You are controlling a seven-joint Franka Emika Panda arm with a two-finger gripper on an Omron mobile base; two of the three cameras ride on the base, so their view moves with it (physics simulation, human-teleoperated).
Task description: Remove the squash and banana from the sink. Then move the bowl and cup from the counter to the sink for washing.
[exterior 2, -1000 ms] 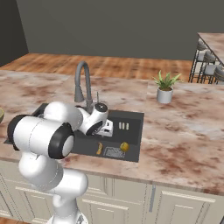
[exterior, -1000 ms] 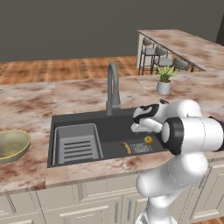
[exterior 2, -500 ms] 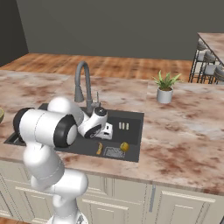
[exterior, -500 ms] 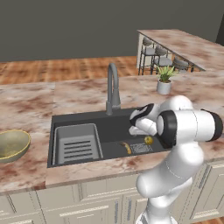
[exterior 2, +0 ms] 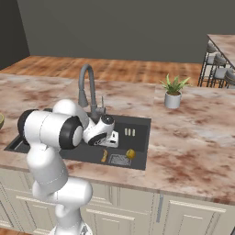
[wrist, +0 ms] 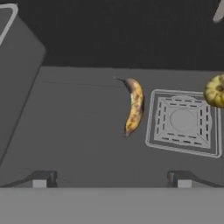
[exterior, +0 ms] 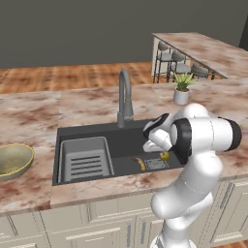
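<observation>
Premises: a domestic kitchen. Evidence: a pink-brown marbled stone worktop [exterior: 97,104] over cream panelled cabinet doors [exterior: 111,225], a dark grey rectangular sink [exterior: 97,133] with a grey gooseneck faucet [exterior: 125,97], bar stools [exterior: 181,68] at a second marbled counter [exterior: 203,46], and a wooden plank floor [exterior: 72,77].
</observation>
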